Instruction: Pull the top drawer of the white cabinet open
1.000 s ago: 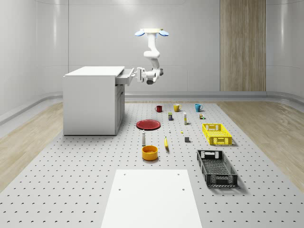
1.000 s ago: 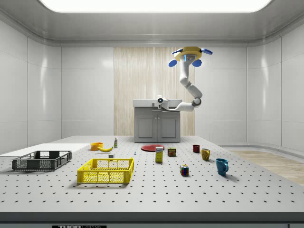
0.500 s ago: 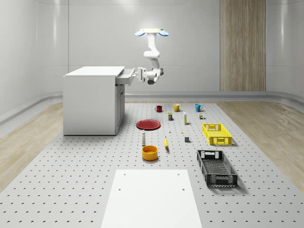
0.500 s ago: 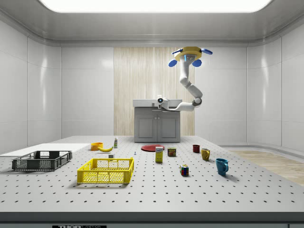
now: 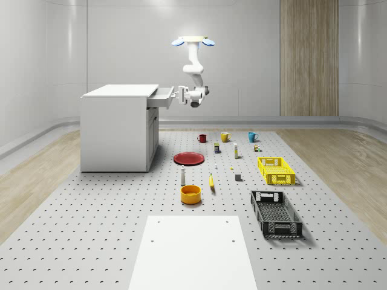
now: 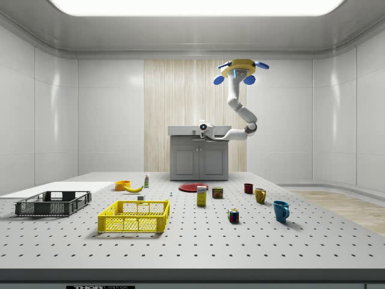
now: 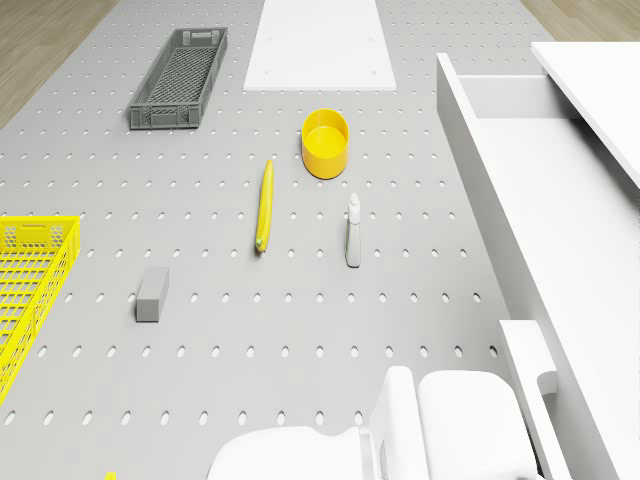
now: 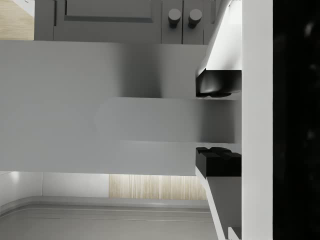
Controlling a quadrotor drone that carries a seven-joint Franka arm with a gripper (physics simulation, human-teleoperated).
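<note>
Whole-scene view: drone [image 5: 193, 41] hovers beside the white cabinet [image 5: 118, 128]; top drawer [image 5: 161, 97] juts partway out, tool [image 5: 180, 95] at its front. Side view: arm level with drawer [image 6: 204, 133]. Wrist view: pads [image 8: 218, 84] spread apart, bracketing the handle bar [image 8: 165, 120], not pinching. Drawer is already pulled open; back away from the handle.

Whole-scene view: high, distant, facing the far wall.
Side view: low, distant, table level.
Drone view: looks down.
Wrist view: very close.
Shared: white cabinet [image 5: 118, 127] [image 6: 199, 153], drone [image 5: 193, 41] [image 6: 242, 69].
</note>
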